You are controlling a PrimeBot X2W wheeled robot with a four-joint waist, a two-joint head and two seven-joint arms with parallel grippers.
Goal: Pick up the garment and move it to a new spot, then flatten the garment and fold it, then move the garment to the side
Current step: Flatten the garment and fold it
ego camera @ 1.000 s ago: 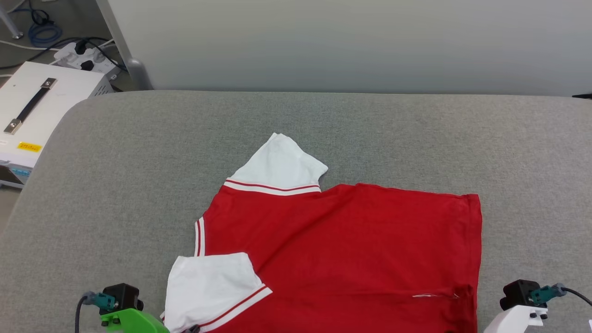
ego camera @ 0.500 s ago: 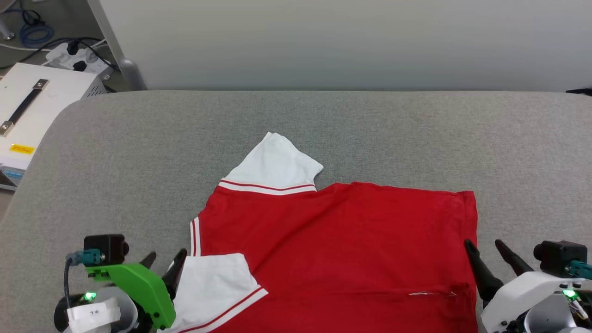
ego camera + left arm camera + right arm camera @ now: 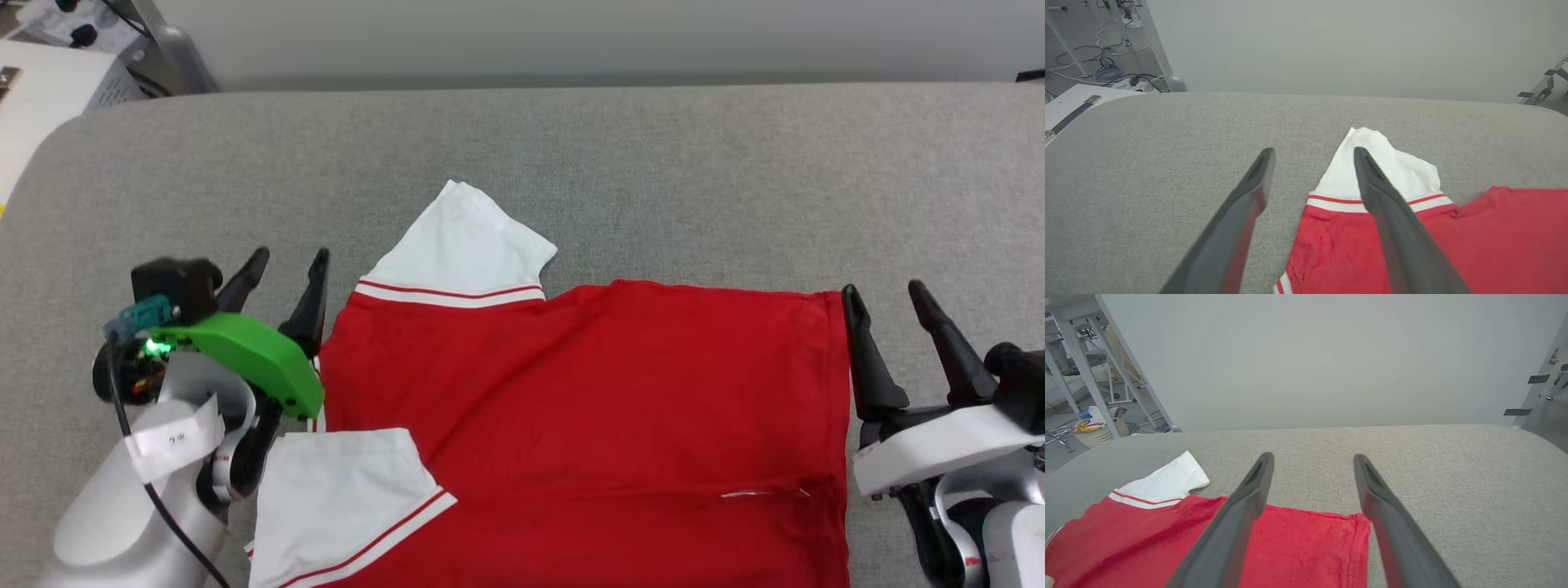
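Note:
The garment (image 3: 588, 408) is a red T-shirt with white sleeves, lying flat on the grey padded table (image 3: 571, 163), plain side up. One white sleeve (image 3: 457, 245) points away from me; the other (image 3: 335, 506) is folded onto the body near my edge. My left gripper (image 3: 290, 257) is open at the garment's left edge, one finger over the far sleeve (image 3: 1396, 171) in the left wrist view. Open as well, my right gripper (image 3: 886, 287) stands at the hem's far right corner (image 3: 1359, 522), holding nothing.
A pale wall runs behind the table. Off the table's far left corner stand a white case (image 3: 41, 90), a power strip with cables (image 3: 1106, 73) and a metal frame leg (image 3: 171, 49). A basket (image 3: 1098, 430) sits on the floor.
Both grippers have opened and come up into view, moving forward to the garment's left and right edges. The head camera has tilted down, shifting the whole picture.

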